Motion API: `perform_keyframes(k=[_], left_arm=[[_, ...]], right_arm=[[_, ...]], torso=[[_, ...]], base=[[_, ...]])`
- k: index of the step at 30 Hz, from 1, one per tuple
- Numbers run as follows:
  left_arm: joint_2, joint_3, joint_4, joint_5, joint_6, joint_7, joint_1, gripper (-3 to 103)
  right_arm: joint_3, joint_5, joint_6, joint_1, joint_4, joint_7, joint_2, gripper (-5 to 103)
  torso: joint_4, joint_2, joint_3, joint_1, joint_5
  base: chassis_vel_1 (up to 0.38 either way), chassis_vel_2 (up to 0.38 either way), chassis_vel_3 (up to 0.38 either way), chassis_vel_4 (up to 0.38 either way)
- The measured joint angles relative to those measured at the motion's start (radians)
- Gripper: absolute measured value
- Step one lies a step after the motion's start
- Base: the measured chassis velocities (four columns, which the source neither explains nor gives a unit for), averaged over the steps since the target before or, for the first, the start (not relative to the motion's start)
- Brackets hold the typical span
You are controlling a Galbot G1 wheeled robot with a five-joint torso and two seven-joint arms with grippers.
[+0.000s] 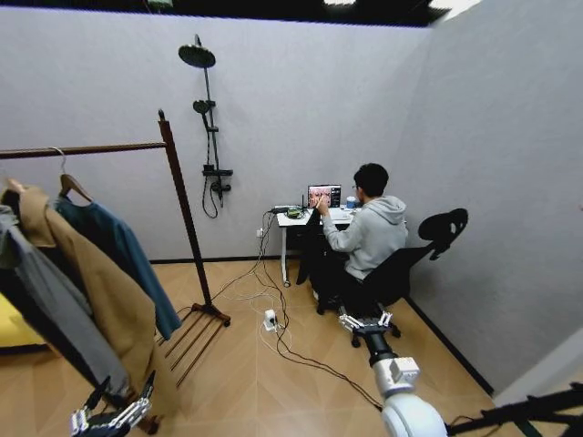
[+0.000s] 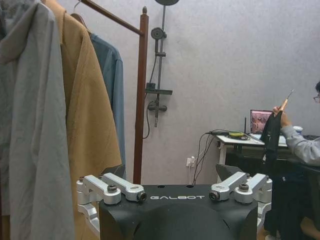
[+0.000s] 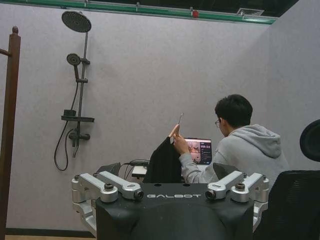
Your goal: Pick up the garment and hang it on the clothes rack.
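The clothes rack (image 1: 182, 218) stands at the robot's left well clear of the grey wall, its dark reddish-brown post rising from a slatted base on the wood floor and its horizontal bar running off toward the left edge of the head view. Three items hang from that bar. Nearest the robot is a grey jacket (image 1: 46, 300); next to it, a long tan coat (image 1: 100, 300); farthest along, closest to the post, the garment (image 1: 123, 250), a teal-blue shirt on a wooden hanger whose metal hook sits over the bar. In the left wrist view the shirt (image 2: 111, 85) shows as a blue strip between the tan coat (image 2: 90, 120) and the rack post (image 2: 141, 95), partly covered by the coat.

A black shower stand (image 1: 208, 127) is mounted on the wall beyond the rack.

A person in a grey hoodie sits on a black office chair (image 1: 410, 259) at a small white desk (image 1: 296, 218) in the far corner and touches none of the hanging clothes. Cables trail across the floor from the desk.

The left gripper (image 1: 111, 419) sits low at the bottom of the head view, just beside the hem of the tan coat, fingers spread apart and holding nothing. The right gripper (image 1: 366, 320) is held out low toward the seated person's chair, fingers likewise apart and empty.
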Motion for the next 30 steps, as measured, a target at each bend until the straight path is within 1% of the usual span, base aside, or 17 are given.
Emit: perform_keyframes(k=[7,13,16,17,19,23,24,25,26,27,28,29,30], left_arm=[[0.000,0.000,0.000,0.000,0.000,0.001,0.000,100],[0.000,0.000,0.000,0.000,0.000,0.000,0.000,100],[0.000,0.000,0.000,0.000,0.000,0.000,0.000,100],[0.000,0.000,0.000,0.000,0.000,0.000,0.000,100],[0.000,0.000,0.000,0.000,0.000,0.000,0.000,100],[0.000,0.000,0.000,0.000,0.000,0.000,0.000,100],[0.000,0.000,0.000,0.000,0.000,0.000,0.000,100],[0.000,0.000,0.000,0.000,0.000,0.000,0.000,100],[0.000,0.000,0.000,0.000,0.000,0.000,0.000,100],[0.000,0.000,0.000,0.000,0.000,0.000,0.000,100],[0.000,0.000,0.000,0.000,0.000,0.001,0.000,100],[0.000,0.000,0.000,0.000,0.000,0.001,0.000,100],[0.000,0.000,0.000,0.000,0.000,0.001,0.000,100]], right_arm=[[-0.006,-0.008,0.005,0.004,-0.025,0.000,0.002,100],[-0.010,-0.009,0.008,0.007,-0.029,-0.001,0.005,100],[-0.010,-0.009,0.008,0.009,-0.030,-0.001,0.005,100],[-0.010,-0.009,0.008,0.010,-0.030,-0.001,0.005,100],[-0.010,-0.009,0.008,0.011,-0.030,-0.001,0.005,100],[-0.010,-0.009,0.010,0.011,-0.032,-0.001,0.005,100],[-0.010,-0.009,0.011,0.011,-0.033,-0.001,0.005,100],[-0.010,-0.009,0.017,0.011,-0.038,-0.001,0.005,100],[-0.010,-0.009,0.017,0.011,-0.038,-0.001,0.005,100],[-0.010,-0.009,0.027,0.013,-0.046,-0.001,0.006,100],[-0.010,-0.017,0.050,0.017,-0.060,-0.001,0.006,100],[-0.010,-0.017,0.050,0.017,-0.060,-0.001,0.006,100],[-0.009,-0.025,0.068,0.023,-0.071,-0.002,0.007,100]], torso=[[-0.0003,0.000,0.000,0.000,0.0001],[0.0001,0.000,0.000,0.000,0.0000],[-0.0001,0.000,0.000,0.000,0.0000],[-0.0001,0.000,0.000,0.000,0.0004],[-0.0001,0.000,0.000,0.000,-0.0003],[-0.0003,0.000,0.000,0.000,0.0007],[-0.0004,0.000,0.000,0.000,-0.0002],[0.0001,0.000,0.000,0.000,0.0008],[0.0001,0.000,0.000,0.000,0.0008],[0.0000,0.000,0.000,0.000,-0.0004],[-0.0003,0.000,0.000,0.000,0.0007],[-0.0003,0.000,0.000,0.000,0.0007],[0.0000,0.000,0.000,0.000,-0.0002]], base=[[0.214,-0.252,-0.241,0.228],[0.237,-0.223,-0.216,0.240],[0.252,-0.242,-0.254,0.247],[0.239,-0.247,-0.249,0.244],[0.215,-0.272,-0.243,0.244],[0.223,-0.258,-0.255,0.232],[0.217,-0.247,-0.255,0.241],[0.241,-0.226,-0.226,0.221],[0.241,-0.226,-0.226,0.221],[0.221,-0.227,-0.220,0.241],[0.224,-0.150,-0.173,0.193],[0.224,-0.150,-0.173,0.193],[0.171,-0.150,-0.179,0.168]])
